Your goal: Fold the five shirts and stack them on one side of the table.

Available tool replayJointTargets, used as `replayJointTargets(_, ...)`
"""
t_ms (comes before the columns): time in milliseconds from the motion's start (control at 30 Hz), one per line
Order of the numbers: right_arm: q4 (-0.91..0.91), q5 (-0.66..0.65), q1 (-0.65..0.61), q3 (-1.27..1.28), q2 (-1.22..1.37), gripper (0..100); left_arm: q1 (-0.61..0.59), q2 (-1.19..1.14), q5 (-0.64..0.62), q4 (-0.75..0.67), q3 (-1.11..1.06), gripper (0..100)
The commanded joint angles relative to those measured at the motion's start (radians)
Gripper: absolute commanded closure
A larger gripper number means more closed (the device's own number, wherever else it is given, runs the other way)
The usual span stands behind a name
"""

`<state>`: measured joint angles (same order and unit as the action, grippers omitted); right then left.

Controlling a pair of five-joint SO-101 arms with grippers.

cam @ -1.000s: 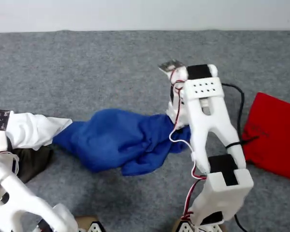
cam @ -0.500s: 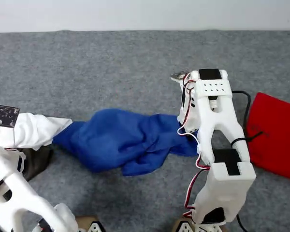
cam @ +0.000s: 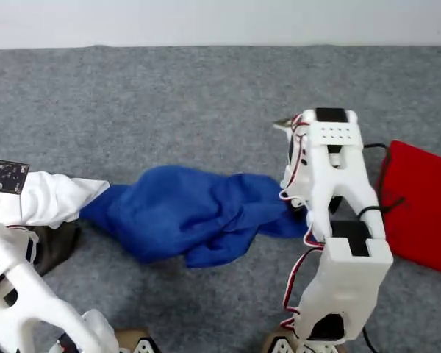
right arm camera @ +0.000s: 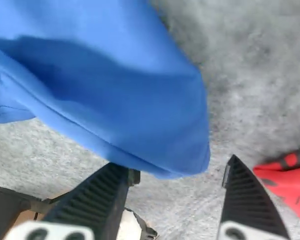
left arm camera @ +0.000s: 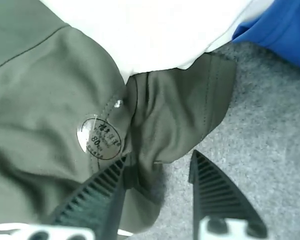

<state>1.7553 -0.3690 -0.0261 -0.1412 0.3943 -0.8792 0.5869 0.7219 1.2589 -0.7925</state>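
Note:
A crumpled blue shirt (cam: 195, 213) lies mid-table. My right arm (cam: 336, 184) stands over its right end. In the right wrist view my right gripper (right arm camera: 175, 164) is open, and the blue shirt's (right arm camera: 105, 90) corner hangs between its two fingers. A red shirt (cam: 419, 202) lies to the right. At the left edge a white shirt (cam: 51, 197) rests on a dark olive shirt (cam: 55, 246). My left gripper (left arm camera: 159, 157) is open just above the olive shirt (left arm camera: 55, 115), with the cloth's edge between the jaws.
Grey carpet-like table cover (cam: 169, 103) stretches bare across the far half. The left arm's body (cam: 18, 290) fills the near left corner. A strip of red shirt (right arm camera: 285, 182) sits close beside my right gripper.
The right arm has slid to the right, toward the red shirt, and the blue shirt's right corner has stretched along with it. The left arm shifted slightly, then held still.

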Motion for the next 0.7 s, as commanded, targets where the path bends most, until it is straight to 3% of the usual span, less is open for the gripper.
replayJointTargets(0, 0.042, 0.003, 0.019, -0.044, -0.001, 79.1, 0.009, 0.008, 0.0, 0.011, 0.021, 82)
replayJointTargets(167, 0.039, -0.061, 0.036, 0.011, -0.001, 85.9, 0.011, 0.006, 0.0, 0.008, 0.021, 82)
replayJointTargets(667, 0.039, -0.061, 0.062, 0.012, 0.099, 86.1, 0.011, 0.006, 0.0, 0.009, 0.019, 82)
